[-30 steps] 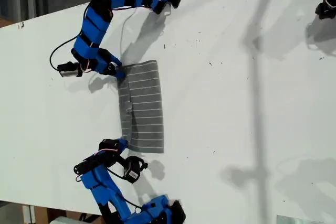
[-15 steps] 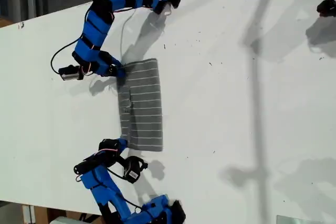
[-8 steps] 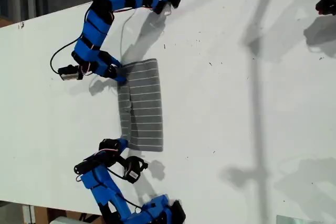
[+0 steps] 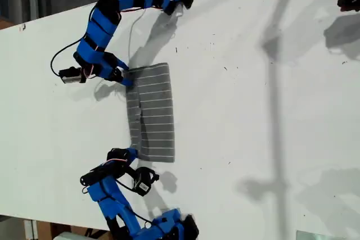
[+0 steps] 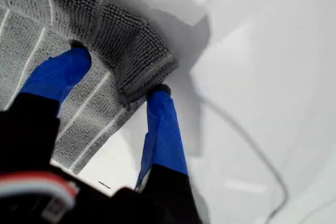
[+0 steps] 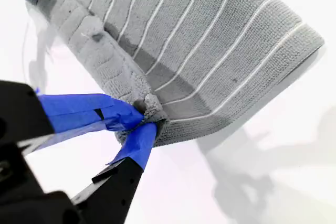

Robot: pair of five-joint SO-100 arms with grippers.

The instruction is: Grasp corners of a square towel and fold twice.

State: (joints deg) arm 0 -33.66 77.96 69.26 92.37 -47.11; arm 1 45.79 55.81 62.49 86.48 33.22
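grey towel (image 4: 151,114) as before, my first gripper (image 4: 122,77) slightly shifted

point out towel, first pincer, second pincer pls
towel (image 4: 154,113): exterior view, middle of its striped top.
my first pincer (image 5: 118,72): first wrist view, midway between tips, astride a towel corner.
my second pincer (image 6: 147,116): second wrist view, between tips pinching a corner.
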